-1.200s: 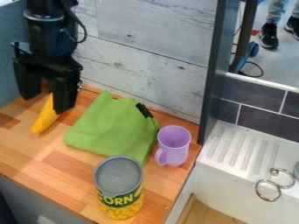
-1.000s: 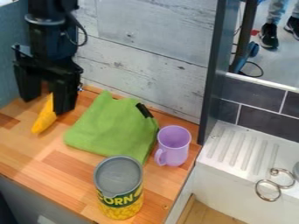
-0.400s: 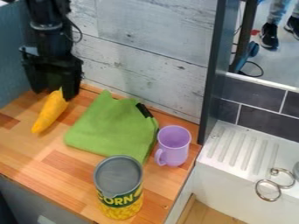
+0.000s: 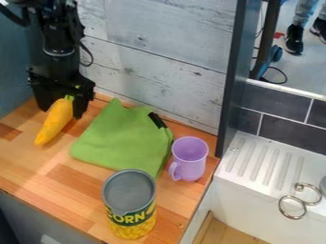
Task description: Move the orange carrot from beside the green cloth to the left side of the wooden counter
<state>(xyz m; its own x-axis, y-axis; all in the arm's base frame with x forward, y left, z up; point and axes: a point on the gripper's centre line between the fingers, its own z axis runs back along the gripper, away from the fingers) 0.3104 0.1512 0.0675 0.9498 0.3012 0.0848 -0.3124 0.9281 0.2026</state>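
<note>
The black gripper (image 4: 62, 107) hangs low over the counter's back left corner, near the wall. Its two fingers stand apart, open, one on either side of the upper end of a yellow-orange toy carrot (image 4: 54, 123). The carrot lies slanted, its green top toward the wall and its tip toward the front left; whether the fingers touch it, I cannot tell. Just right of it a folded green cloth (image 4: 121, 138) with a black tag lies on the wood. A purple cup (image 4: 189, 159) stands upright at the cloth's right corner, and a corn can (image 4: 129, 205) stands in front of the cloth.
The wooden counter (image 4: 57, 178) meets a pale plank wall (image 4: 166, 62) behind and a blue-grey panel at left. A dark upright post (image 4: 230, 76) rises at its right back edge. Beyond lies a white sink (image 4: 258, 162) with metal rings by it.
The gripper has shifted slightly right and back toward the wall, and its fingers are still as wide open. More of the carrot's upper end and green top shows; the carrot, cloth, cup and can have stayed put.
</note>
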